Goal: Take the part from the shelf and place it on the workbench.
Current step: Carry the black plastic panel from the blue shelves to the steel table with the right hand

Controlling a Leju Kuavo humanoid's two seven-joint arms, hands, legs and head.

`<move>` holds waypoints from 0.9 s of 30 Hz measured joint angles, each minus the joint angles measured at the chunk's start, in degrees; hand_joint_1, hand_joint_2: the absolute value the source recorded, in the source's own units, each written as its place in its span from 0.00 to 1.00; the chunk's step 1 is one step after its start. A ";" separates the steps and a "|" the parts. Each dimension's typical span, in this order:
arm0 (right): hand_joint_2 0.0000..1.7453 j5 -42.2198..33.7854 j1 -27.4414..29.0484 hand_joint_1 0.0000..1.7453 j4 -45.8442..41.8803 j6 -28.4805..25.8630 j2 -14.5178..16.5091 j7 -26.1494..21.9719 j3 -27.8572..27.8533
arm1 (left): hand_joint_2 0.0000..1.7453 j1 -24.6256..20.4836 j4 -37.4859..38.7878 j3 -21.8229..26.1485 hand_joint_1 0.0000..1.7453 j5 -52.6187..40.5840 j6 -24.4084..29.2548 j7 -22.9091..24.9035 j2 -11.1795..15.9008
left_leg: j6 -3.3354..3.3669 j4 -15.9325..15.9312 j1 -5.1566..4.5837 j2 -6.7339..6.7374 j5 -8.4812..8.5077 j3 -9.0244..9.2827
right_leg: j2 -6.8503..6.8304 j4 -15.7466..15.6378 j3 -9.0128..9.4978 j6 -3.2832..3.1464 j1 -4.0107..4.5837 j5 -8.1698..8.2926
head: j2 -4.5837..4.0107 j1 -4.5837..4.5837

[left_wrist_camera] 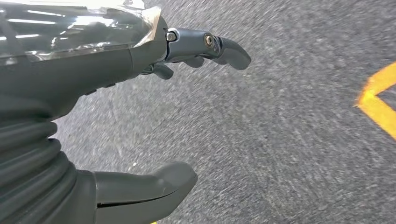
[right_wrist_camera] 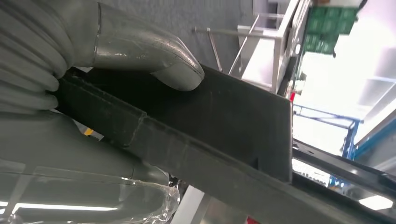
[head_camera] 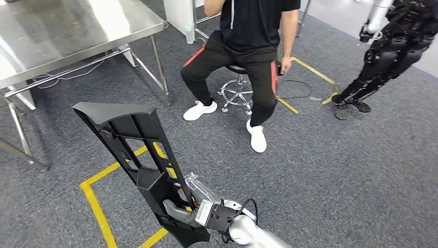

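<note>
A long black plastic part (head_camera: 139, 160) with open cut-outs stands tilted in front of me, its wide end up and to the left. My right hand (head_camera: 188, 209) grips it near its lower end. In the right wrist view the thumb (right_wrist_camera: 159, 56) presses on the part's flat black face (right_wrist_camera: 224, 126). The steel workbench (head_camera: 62, 31) stands at the upper left, some way off. My left hand (left_wrist_camera: 140, 93) hangs over the grey carpet with its fingers apart and nothing in it.
A person in black sits on a wheeled stool (head_camera: 237, 90) straight ahead. Another dark humanoid robot (head_camera: 385, 51) stands at the upper right. Yellow tape lines (head_camera: 98, 206) mark the grey carpet. The workbench's legs (head_camera: 160, 67) reach the floor at left.
</note>
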 joint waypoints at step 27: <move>1.00 -0.10 -1.99 1.00 1.27 3.73 2.33 -0.72 0.36 | 1.00 0.42 0.02 2.03 0.00 2.60 -2.59 1.64 -0.35 | -0.51 -0.20 0.38 2.59 0.41 -0.19 | -1.59 -9.60 5.99 0.22 0.23 2.05 | 0.00 0.07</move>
